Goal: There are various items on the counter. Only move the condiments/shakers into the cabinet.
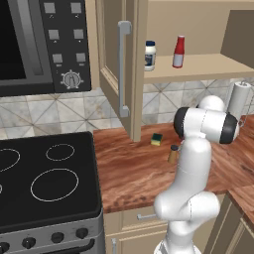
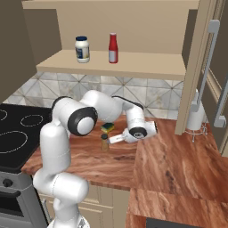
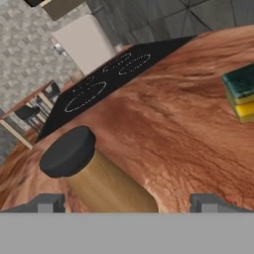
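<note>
Open beige cabinet point(image 1: 116, 64) with long grey handle point(image 1: 122, 69); on its tan shelf point(image 1: 198, 67), white jar point(image 1: 150, 55) with dark blue lid left of red squeeze bottle point(image 1: 178, 51), apart, both upright. On reddish-brown table point(image 1: 129, 171), green-and-yellow sponge point(image 1: 157, 139) near tan shaker point(image 1: 172, 154), just beside white arm point(image 1: 196, 158). Black stovetop point(image 1: 44, 181) at left, microwave point(image 1: 42, 44) above, paper towel roll point(image 1: 239, 99) at right.
</note>
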